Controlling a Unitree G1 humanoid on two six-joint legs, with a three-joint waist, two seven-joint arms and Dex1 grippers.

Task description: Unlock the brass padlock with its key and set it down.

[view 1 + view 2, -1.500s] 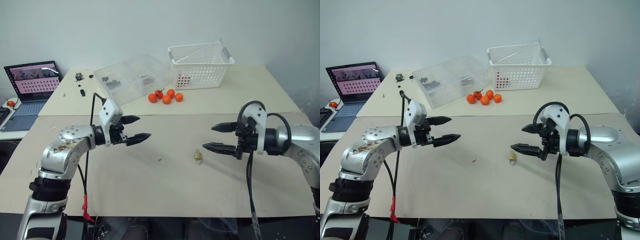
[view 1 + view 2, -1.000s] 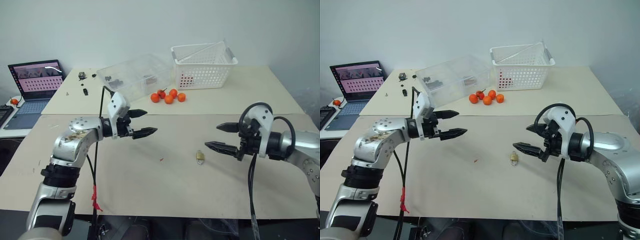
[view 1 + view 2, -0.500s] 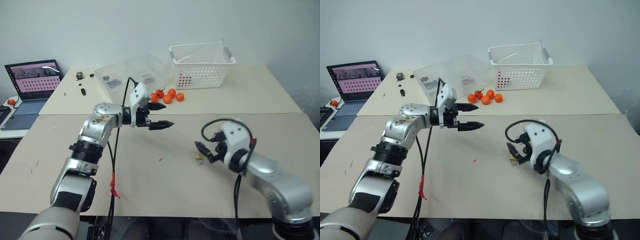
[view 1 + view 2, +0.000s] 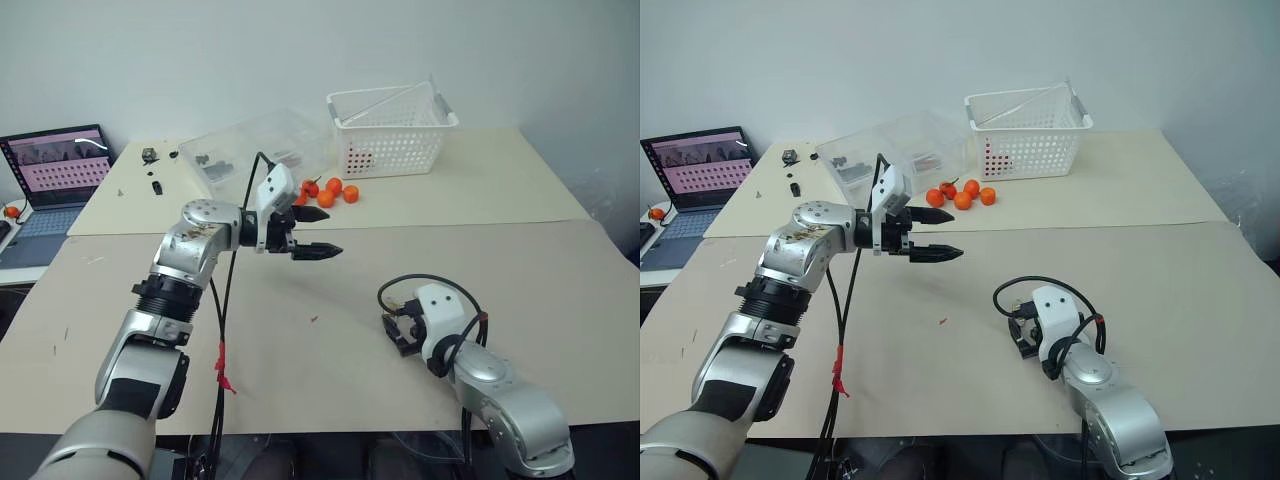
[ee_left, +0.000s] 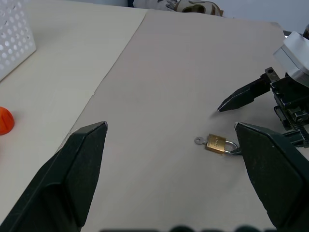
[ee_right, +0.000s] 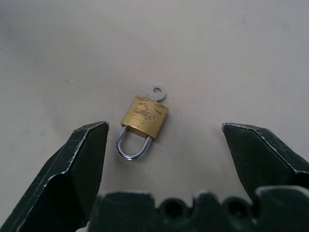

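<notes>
The brass padlock lies flat on the beige table, with its grey shackle toward my right wrist. Its small key sticks out of the far end. My right gripper is open and low over the table, one finger on each side of the padlock without touching it. The left wrist view shows the padlock with the right gripper around it. My left gripper hangs open above the table's middle, pointing right, with nothing in it.
At the back stand a white basket and a clear plastic box, with several orange fruits between them. A laptop sits at the far left beside small dark parts.
My right gripper has sunk to the table and swung from pointing left to pointing forward-left and down, straddling the padlock. My left gripper has shifted right toward the middle. Both stayed open.
</notes>
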